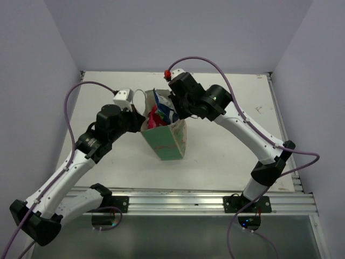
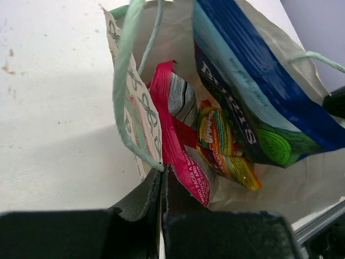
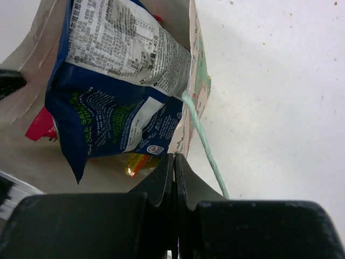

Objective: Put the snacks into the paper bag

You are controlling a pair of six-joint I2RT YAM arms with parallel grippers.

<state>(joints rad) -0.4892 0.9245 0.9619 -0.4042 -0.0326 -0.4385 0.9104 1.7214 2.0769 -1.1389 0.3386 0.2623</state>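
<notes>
The mint-green paper bag [image 1: 168, 141] stands mid-table, its mouth held open between my two grippers. My left gripper [image 1: 142, 123] is shut on the bag's left wall; in the left wrist view its jaws [image 2: 163, 174] pinch the patterned wall [image 2: 138, 116]. My right gripper [image 1: 176, 111] is shut on the bag's right rim, as the right wrist view [image 3: 175, 157] shows. Inside the bag are the blue-and-white packet [image 3: 116, 81], which sticks out of the top [image 2: 253, 91], the magenta packet [image 2: 180, 154] and an orange packet [image 2: 237, 164]. The red-and-dark packet is not clearly told apart.
A thin string handle [image 3: 207, 148] hangs outside the bag by the right jaws, and another [image 2: 132, 70] loops by the left jaws. White walls enclose the table at the back and sides. A metal rail [image 1: 178, 202] runs along the near edge.
</notes>
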